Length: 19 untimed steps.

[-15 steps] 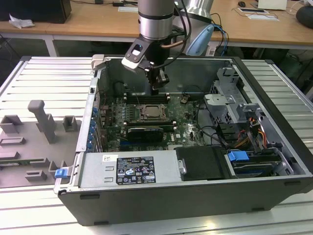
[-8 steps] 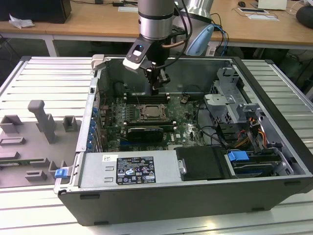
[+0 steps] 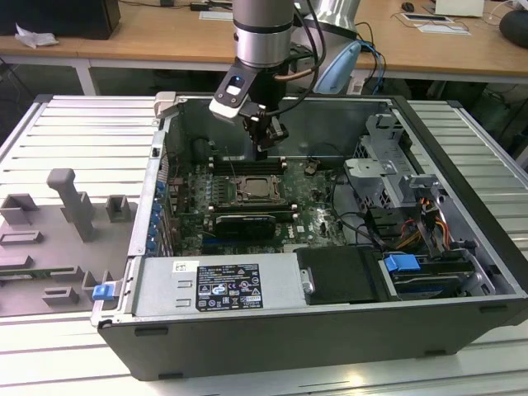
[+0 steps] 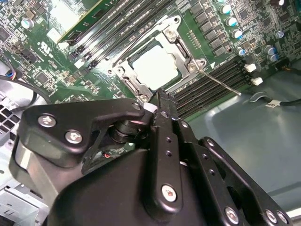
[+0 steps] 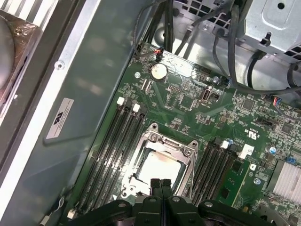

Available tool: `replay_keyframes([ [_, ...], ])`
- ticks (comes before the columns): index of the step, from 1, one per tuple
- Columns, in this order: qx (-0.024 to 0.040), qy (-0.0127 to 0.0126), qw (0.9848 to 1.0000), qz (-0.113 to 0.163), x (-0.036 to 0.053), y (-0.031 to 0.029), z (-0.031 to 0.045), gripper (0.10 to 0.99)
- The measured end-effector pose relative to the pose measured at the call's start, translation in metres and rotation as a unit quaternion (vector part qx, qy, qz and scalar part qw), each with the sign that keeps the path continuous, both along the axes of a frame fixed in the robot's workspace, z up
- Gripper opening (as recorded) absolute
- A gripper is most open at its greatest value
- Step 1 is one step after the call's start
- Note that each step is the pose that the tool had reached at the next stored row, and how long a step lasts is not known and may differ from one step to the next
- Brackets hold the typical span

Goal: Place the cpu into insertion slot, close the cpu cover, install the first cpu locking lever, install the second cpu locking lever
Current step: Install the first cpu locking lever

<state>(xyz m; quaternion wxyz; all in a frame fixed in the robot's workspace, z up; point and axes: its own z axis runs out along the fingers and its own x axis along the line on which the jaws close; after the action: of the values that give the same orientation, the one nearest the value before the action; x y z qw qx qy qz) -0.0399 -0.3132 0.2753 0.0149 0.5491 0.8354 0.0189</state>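
The cpu (image 4: 155, 66) (image 5: 157, 165) lies flat in the socket on the green motherboard, its pale metal top showing through the open centre of the cpu cover (image 4: 184, 51) (image 5: 187, 157), which lies down over it. One thin locking lever (image 4: 221, 83) sticks out free from a socket corner over the memory slots. A second lever (image 4: 137, 43) runs along the opposite side of the frame. My gripper (image 3: 262, 151) (image 5: 160, 184) hangs just above the socket's edge, shut, with nothing between its black fingers (image 4: 162, 101). In the exterior view the socket (image 3: 260, 191) sits right below the fingers.
Memory slots (image 5: 115, 141) flank the socket on both sides. A long black card (image 3: 239, 224) lies in front of it, with the power supply (image 3: 214, 285) nearer. A drive cage (image 3: 388, 173) and cables fill the exterior view's right. The case walls (image 3: 157, 165) ring the board.
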Motion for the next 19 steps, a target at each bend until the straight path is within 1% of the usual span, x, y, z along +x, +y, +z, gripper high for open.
replay_keyframes([
  [10,0.0,0.0,0.9998,0.02,0.0,0.0,0.0,0.102],
  [13,0.0,0.0,0.9993,0.039,0.0,0.0,0.0,0.102],
  [14,0.0,0.0,0.9989,0.046,0.0,0.0,0.0,0.102],
  [15,0.0,0.0,0.9981,0.061,0.0,0.0,0.0,0.102],
  [17,0.0,0.0,0.9966,0.082,0.0,0.0,0.0,0.102],
  [19,0.0,0.0,0.9947,0.103,0.0,0.0,0.0,0.102],
])
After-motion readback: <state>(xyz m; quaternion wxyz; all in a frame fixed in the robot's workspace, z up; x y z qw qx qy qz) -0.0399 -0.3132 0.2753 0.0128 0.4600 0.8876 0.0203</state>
